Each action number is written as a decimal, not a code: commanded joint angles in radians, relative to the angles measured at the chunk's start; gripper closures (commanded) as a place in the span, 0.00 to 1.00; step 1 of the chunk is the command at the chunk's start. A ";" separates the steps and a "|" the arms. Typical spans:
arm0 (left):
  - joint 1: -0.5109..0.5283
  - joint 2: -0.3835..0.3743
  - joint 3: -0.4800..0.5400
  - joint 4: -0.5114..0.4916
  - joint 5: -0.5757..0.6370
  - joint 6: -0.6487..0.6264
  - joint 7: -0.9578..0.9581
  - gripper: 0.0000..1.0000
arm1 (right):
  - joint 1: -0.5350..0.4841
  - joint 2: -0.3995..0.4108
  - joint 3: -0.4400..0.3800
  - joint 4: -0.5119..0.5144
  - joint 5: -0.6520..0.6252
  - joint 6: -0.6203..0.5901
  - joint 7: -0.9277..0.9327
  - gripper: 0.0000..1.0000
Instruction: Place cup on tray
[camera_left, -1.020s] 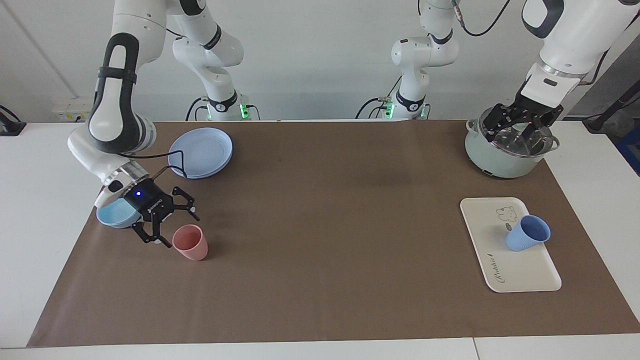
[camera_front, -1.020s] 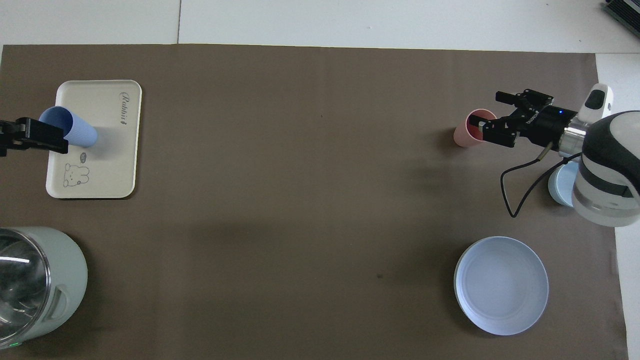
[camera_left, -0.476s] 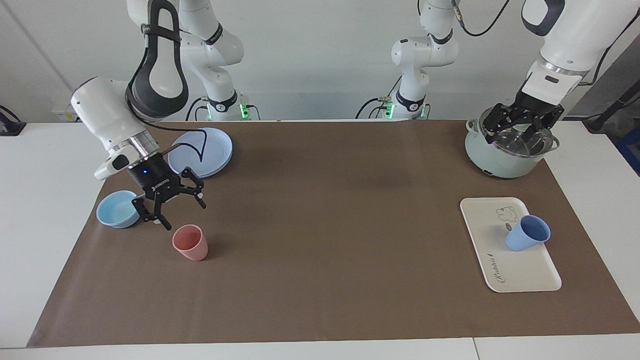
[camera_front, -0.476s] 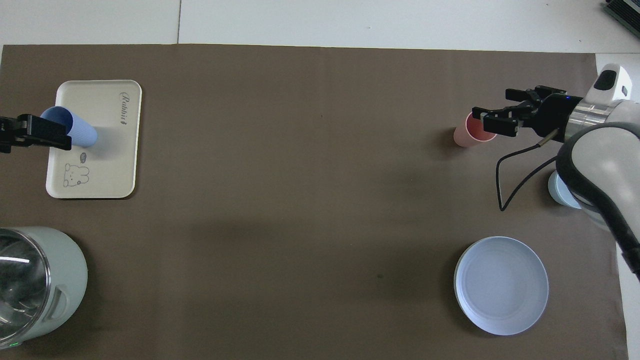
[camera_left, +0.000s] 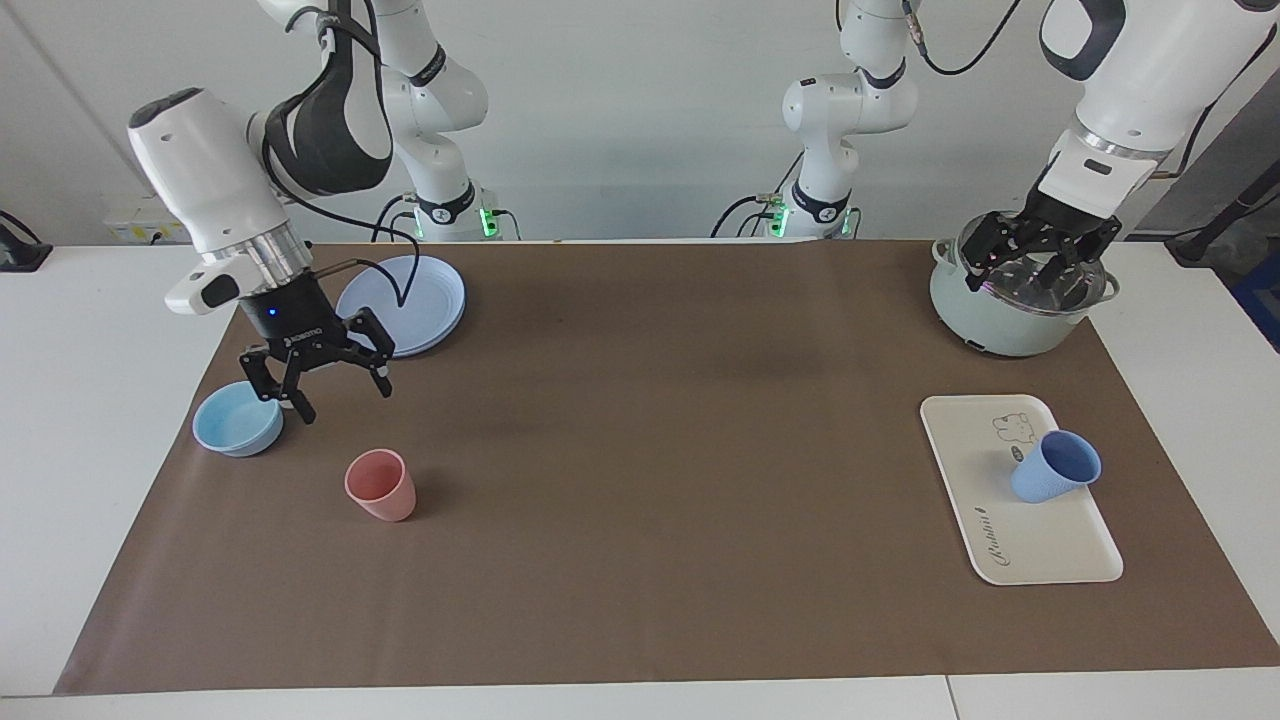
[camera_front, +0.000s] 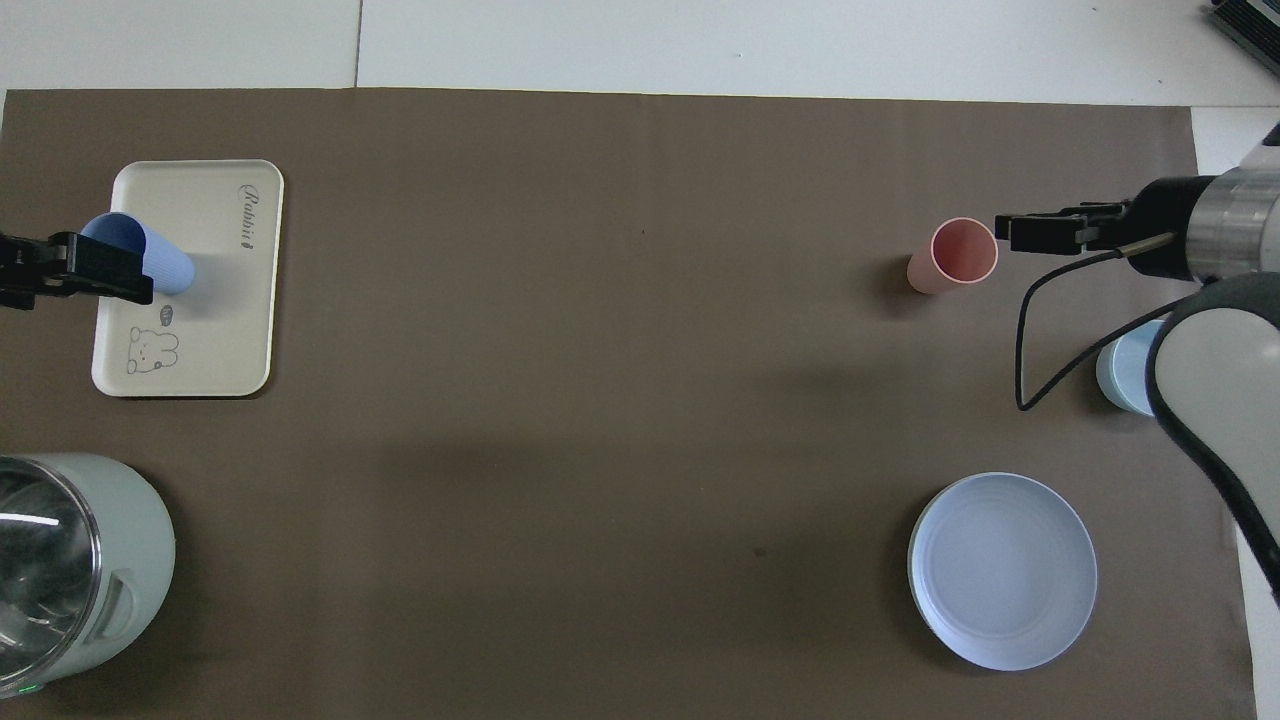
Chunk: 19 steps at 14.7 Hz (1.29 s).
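The blue cup (camera_left: 1055, 467) (camera_front: 150, 260) stands mouth up on the cream tray (camera_left: 1010, 540) (camera_front: 200, 330), close to the bear drawing, at the left arm's end of the table. My left gripper (camera_left: 1030, 282) (camera_front: 60, 275) hangs open in the air near the tray and holds nothing; in the overhead view it overlaps the cup's rim. My right gripper (camera_left: 340, 400) (camera_front: 1010, 228) is open and empty in the air over the mat, near the pink cup but well above it.
A pink cup (camera_left: 381, 485) (camera_front: 955, 255) stands upright on the brown mat. A light-blue bowl (camera_left: 237, 420) (camera_front: 1125, 375) and a round blue plate (camera_left: 405, 300) (camera_front: 1002, 570) lie nearer the robots. A pale green pot (camera_left: 1010, 315) (camera_front: 70, 570) with a glass lid stands near the tray.
My right gripper has risen and drawn back from the pink cup toward the robots, leaving the cup standing. The left gripper has stayed near the tray. The blue cup has not moved.
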 joint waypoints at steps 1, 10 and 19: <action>0.007 -0.013 0.001 -0.018 -0.008 0.015 0.018 0.00 | -0.012 -0.011 0.005 0.079 -0.142 -0.193 0.161 0.00; -0.001 -0.016 0.001 -0.021 -0.005 -0.031 0.014 0.00 | -0.050 -0.098 0.008 0.124 -0.223 -0.519 0.218 0.00; 0.004 -0.018 0.001 -0.019 -0.003 -0.041 0.026 0.00 | -0.037 -0.094 0.030 0.162 -0.245 -0.588 0.275 0.00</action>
